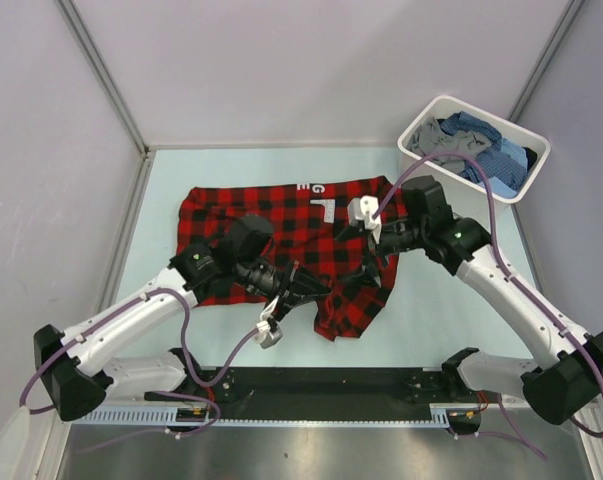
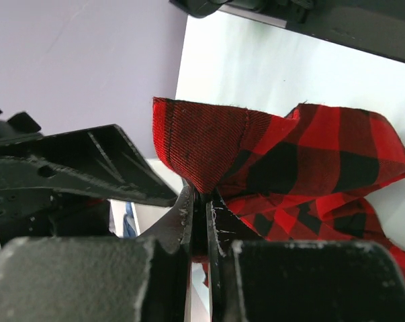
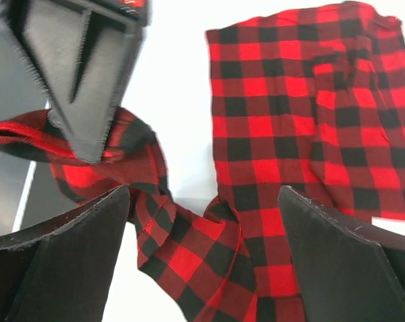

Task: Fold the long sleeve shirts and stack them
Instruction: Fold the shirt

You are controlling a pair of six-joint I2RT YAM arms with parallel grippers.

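Left gripper (image 2: pixel 201 213) pinches the shirt (image 2: pixel 309 154) by its edge, right gripper (image 3: pixel 202 201) gapes wide over the twisted part just below it: best lay the fold across smoothly, untwisted.

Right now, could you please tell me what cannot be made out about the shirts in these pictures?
- Top view: the left arm and right arm cover the middle of the red-and-black check shirt, hiding its folds there.
- Top view: the heaped shirts in the tub cannot be counted.
- Left wrist view: the left fingers hide how much cloth they pinch.
- Right wrist view: the bottom edge cuts the shirt off.
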